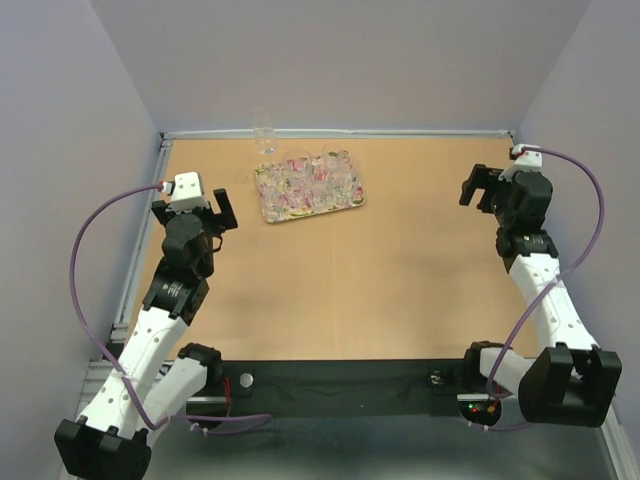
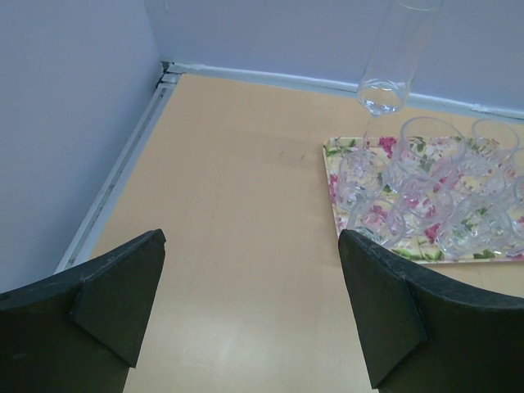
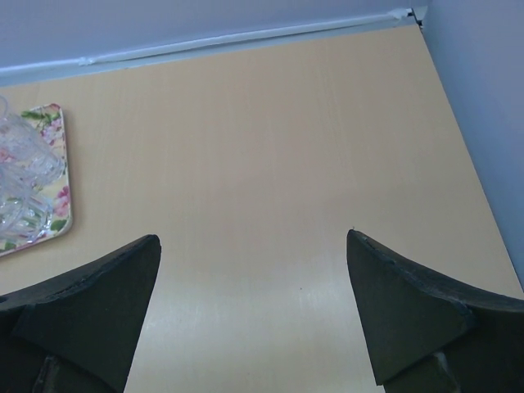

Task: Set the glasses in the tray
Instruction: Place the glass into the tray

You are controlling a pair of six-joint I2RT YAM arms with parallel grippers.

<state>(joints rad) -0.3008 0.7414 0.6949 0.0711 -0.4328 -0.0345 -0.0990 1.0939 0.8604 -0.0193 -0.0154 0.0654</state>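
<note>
Frankly, the clear glasses crowding the tray blur together.

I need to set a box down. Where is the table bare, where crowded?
Bare table stretches from the tray to the right gripper and forward to the near edge; a narrower strip separates tray and left gripper. Crowded: the tray, packed with glasses, plus one glass behind it.

Top camera: high, rearward, looking down on table. Wrist cameras: low, facing forward past own fingers; both share tray ahead.
</note>
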